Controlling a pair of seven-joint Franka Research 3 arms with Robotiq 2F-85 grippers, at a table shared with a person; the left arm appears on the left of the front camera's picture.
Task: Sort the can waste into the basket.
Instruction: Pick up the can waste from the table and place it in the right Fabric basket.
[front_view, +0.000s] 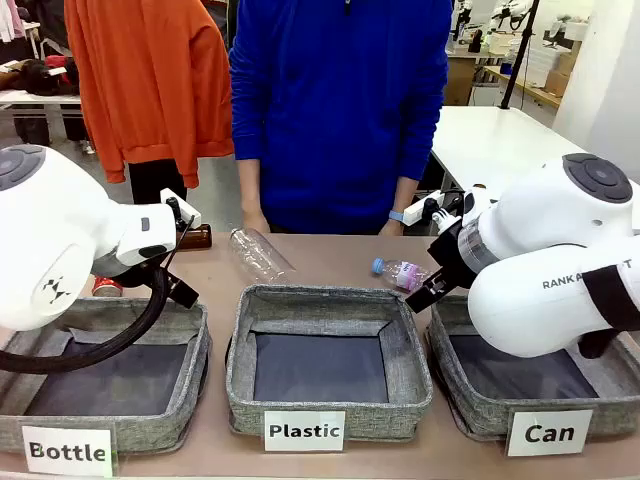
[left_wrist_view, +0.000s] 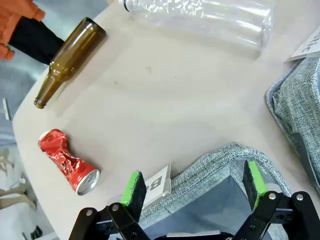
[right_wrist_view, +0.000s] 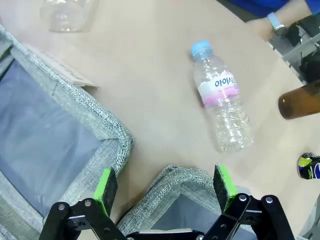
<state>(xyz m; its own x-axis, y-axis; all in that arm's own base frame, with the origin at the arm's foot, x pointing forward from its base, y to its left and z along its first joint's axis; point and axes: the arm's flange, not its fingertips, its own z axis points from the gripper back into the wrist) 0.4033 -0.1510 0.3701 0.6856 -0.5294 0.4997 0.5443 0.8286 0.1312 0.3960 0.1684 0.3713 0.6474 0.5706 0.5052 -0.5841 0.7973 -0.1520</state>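
Bare tabletop (left_wrist_view: 165, 115) surrounds the crushed red can (left_wrist_view: 67, 161) near its edge.

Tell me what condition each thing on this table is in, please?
Red can, crushed, lying on its side on the table.
Brown glass bottle, lying down.
Large clear plastic bottle, crinkled, lying down.
Small water bottle, capped, lying down.
Can basket, no can visible inside.
Left end effector, open.
Right end effector, open.
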